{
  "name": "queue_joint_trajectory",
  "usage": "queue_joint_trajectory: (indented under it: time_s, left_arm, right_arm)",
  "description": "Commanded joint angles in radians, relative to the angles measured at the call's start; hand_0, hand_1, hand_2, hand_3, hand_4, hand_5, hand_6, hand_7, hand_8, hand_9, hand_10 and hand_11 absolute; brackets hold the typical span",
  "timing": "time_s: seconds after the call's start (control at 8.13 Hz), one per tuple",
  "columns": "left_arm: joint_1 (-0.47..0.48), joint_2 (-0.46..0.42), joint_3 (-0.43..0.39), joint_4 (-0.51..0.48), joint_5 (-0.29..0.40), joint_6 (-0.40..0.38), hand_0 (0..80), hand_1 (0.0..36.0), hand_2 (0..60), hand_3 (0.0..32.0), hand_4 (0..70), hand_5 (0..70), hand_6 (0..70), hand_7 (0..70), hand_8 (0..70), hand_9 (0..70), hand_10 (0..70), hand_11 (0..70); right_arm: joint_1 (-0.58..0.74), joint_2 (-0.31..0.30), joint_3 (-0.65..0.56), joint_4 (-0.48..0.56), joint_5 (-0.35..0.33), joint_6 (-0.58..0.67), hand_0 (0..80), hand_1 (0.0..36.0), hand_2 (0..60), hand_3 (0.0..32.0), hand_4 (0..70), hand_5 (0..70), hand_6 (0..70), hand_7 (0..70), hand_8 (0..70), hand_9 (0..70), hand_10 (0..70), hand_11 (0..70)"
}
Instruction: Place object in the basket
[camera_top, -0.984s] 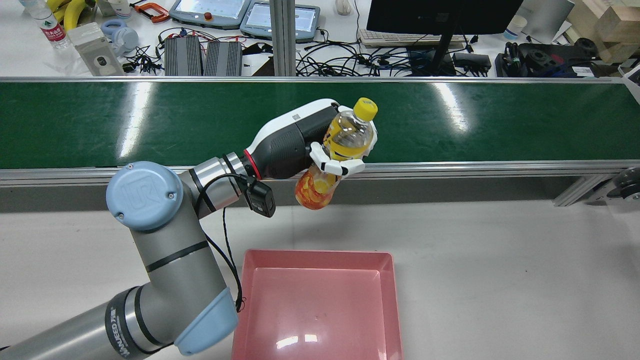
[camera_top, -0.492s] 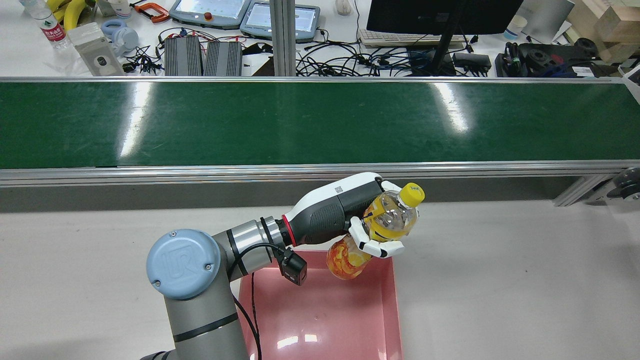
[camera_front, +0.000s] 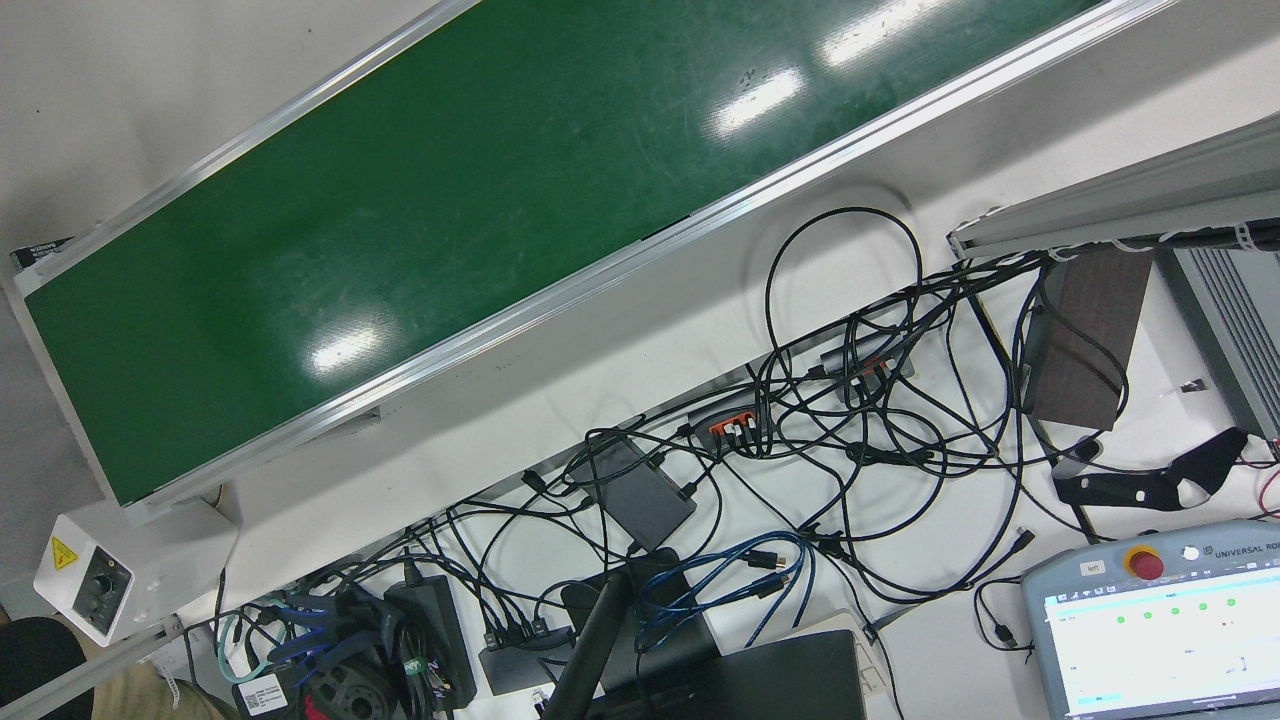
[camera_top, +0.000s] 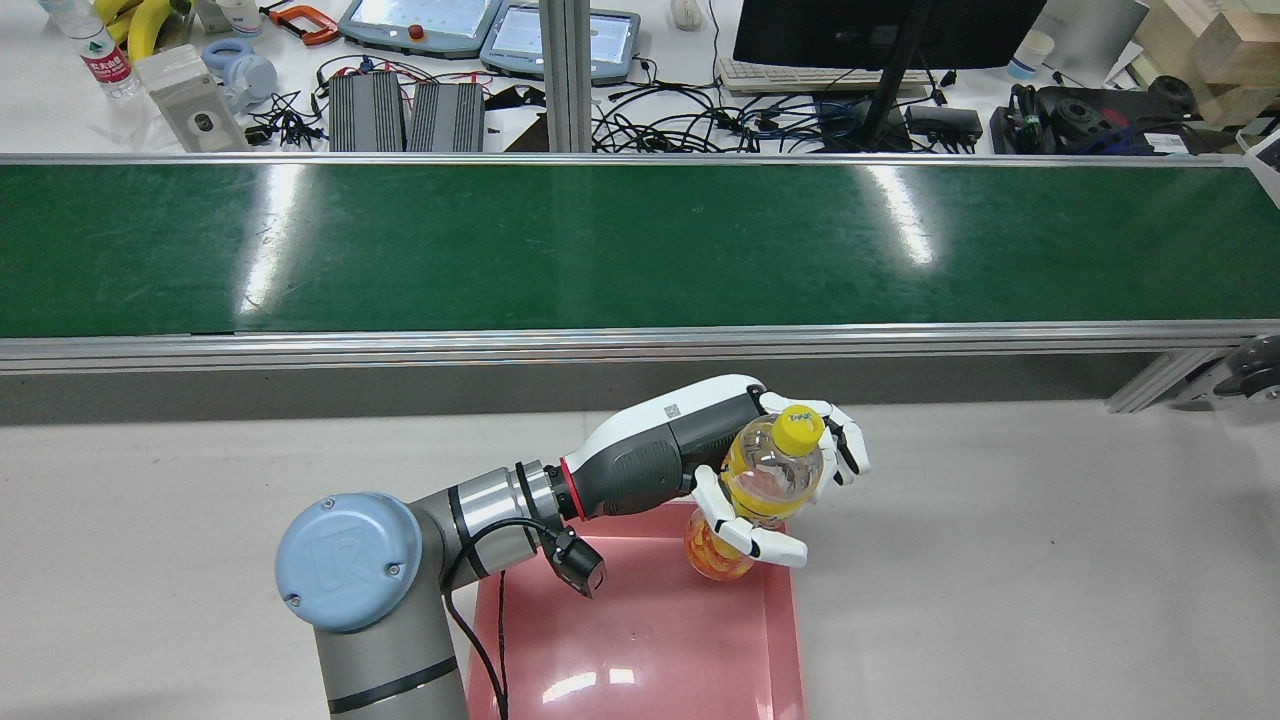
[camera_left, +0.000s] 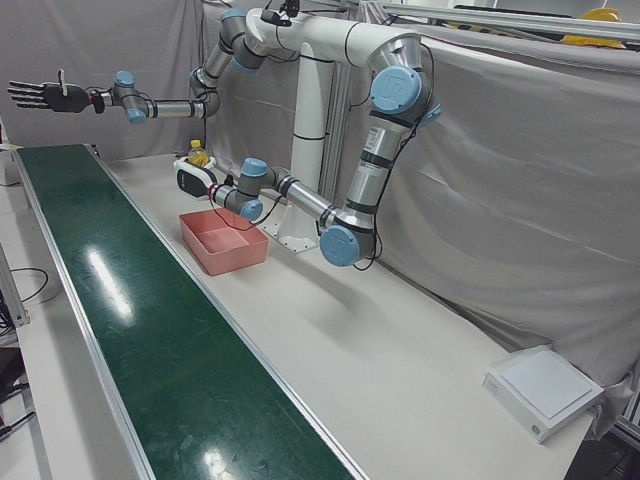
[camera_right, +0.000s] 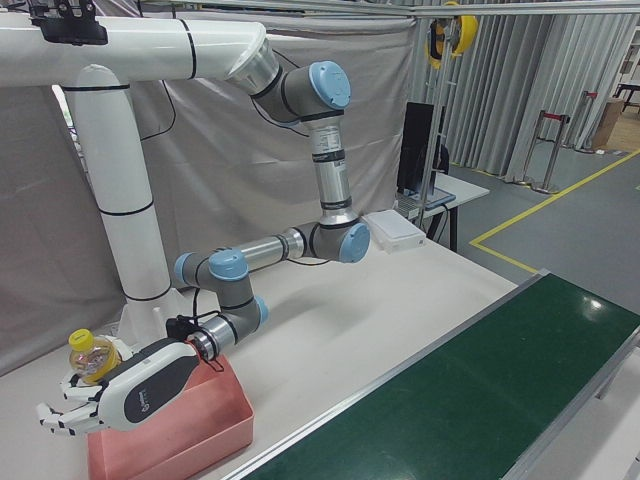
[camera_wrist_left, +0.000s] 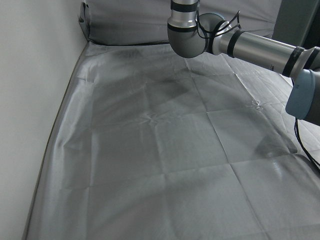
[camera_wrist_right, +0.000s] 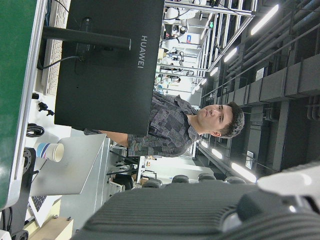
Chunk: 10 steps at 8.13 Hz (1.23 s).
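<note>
At the basket's far right corner: the left hand (camera_top: 770, 470) hangs over the rim, reaching in from the left arm low on the left of the rear view.
Left hand, state: fingers (camera_top: 848, 440) splayed past the cap and the thumb curled across the near side of the bottle. This reads as a loose cage, not a clamp. The right-front view also shows the fingers fanned out. Whether any pad touches the bottle cannot be told.
Bottle: the bottle (camera_top: 765, 480), with yellow cap and orange drink, stands near upright. Its base is inside the basket against the far right corner, its neck between thumb and fingers.
Basket: the pink basket (camera_top: 793, 640) sits on the white table (camera_top: 1000, 560), near side of the conveyor belt (camera_top: 640, 250). Nothing else is seen in it.
Right hand: the right hand (camera_left: 40, 95) is raised well off to the far end of the belt, fingers apart, holding nothing.
Progress, as judged: carrying is done and the bottle is down in the basket, so release appears under way.
Remaining, as judged: open fully and lift the hand clear without catching the cap.
Risk, as judged: standing tight in the corner, the bottle could tip if brushed.
</note>
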<state>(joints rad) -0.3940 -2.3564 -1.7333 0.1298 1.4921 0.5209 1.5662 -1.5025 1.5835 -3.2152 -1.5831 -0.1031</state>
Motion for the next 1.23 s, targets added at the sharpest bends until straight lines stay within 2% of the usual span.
queue_joint_trajectory:
  time_s: [0.0, 0.12, 0.25, 0.37, 1.11]
  left_arm:
    - [-0.003, 0.106, -0.086, -0.027, 0.000, 0.001, 49.0, 7.7, 0.0, 0.0, 14.9, 15.3, 0.0, 5.4, 8.5, 12.2, 9.1, 14.2]
    - [-0.005, 0.124, -0.100, -0.033, 0.000, 0.004, 49.8, 9.3, 0.0, 0.0, 13.5, 6.3, 0.0, 3.2, 5.7, 8.4, 5.9, 9.7]
    - [-0.008, 0.124, -0.104, -0.033, 0.002, 0.002, 50.2, 10.1, 0.0, 0.0, 14.2, 5.2, 0.0, 2.3, 4.8, 7.6, 5.1, 8.6]
    - [-0.009, 0.123, -0.104, -0.033, 0.002, 0.002, 50.6, 11.0, 0.0, 0.0, 15.2, 5.3, 0.0, 2.8, 4.7, 8.6, 6.0, 10.0]
    - [-0.008, 0.123, -0.120, -0.033, 0.004, -0.002, 50.9, 10.6, 0.0, 0.0, 16.4, 6.2, 0.0, 2.2, 5.1, 9.2, 6.7, 11.1]
  right_arm:
    - [0.000, -0.001, 0.001, 0.000, 0.000, 0.000, 0.0, 0.0, 0.0, 0.0, 0.0, 0.0, 0.0, 0.0, 0.0, 0.0, 0.0, 0.0]
    - [0.000, 0.001, 0.000, 0.000, 0.000, 0.000, 0.0, 0.0, 0.0, 0.0, 0.0, 0.0, 0.0, 0.0, 0.0, 0.0, 0.0, 0.0]
    - [0.000, -0.001, 0.001, 0.000, 0.000, -0.001, 0.0, 0.0, 0.0, 0.0, 0.0, 0.0, 0.0, 0.0, 0.0, 0.0, 0.0, 0.0]
    - [0.000, 0.001, 0.000, 0.000, 0.000, -0.001, 0.0, 0.0, 0.0, 0.0, 0.0, 0.0, 0.0, 0.0, 0.0, 0.0, 0.0, 0.0]
    - [0.000, -0.001, 0.000, 0.000, 0.000, 0.000, 0.0, 0.0, 0.0, 0.0, 0.0, 0.0, 0.0, 0.0, 0.0, 0.0, 0.0, 0.0]
